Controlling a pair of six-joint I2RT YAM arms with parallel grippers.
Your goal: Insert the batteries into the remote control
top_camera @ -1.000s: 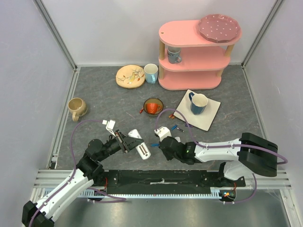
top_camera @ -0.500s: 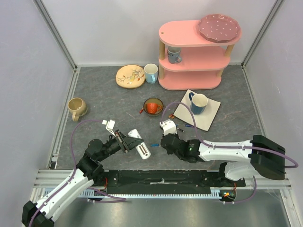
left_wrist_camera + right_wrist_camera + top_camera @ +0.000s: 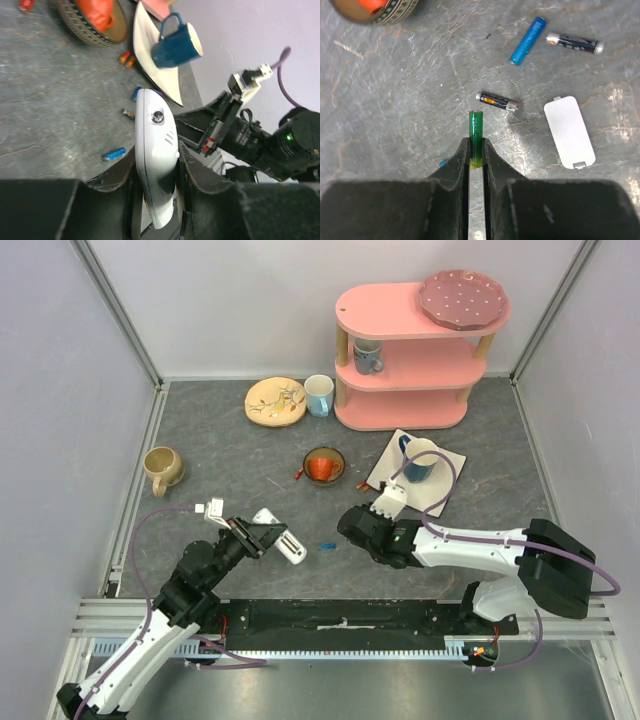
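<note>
My left gripper (image 3: 156, 156) is shut on the remote control (image 3: 155, 145), a slim white bar held edge-on above the table; in the top view the remote control (image 3: 284, 543) sticks out to the right of the left gripper (image 3: 262, 536). The right gripper (image 3: 476, 146) is shut on a green battery (image 3: 476, 135) that points forward, just above the table. Loose batteries lie below it: one blue (image 3: 527, 33), two dark (image 3: 574, 43) (image 3: 496, 101). Another blue battery (image 3: 326, 545) lies between the two arms. The right gripper (image 3: 358, 526) sits right of it.
A white battery cover (image 3: 568, 131) lies flat to the right of the green battery. Further back are an orange cup in a bowl (image 3: 324, 466), a blue mug (image 3: 418, 458) on a white napkin (image 3: 446, 488), a pink shelf (image 3: 410, 360), a tan mug (image 3: 162, 470) and a plate (image 3: 275, 401).
The left arm has turned and shifted a little left with the remote. The right arm has swung back with its battery, uncovering the blue battery between the arms.
</note>
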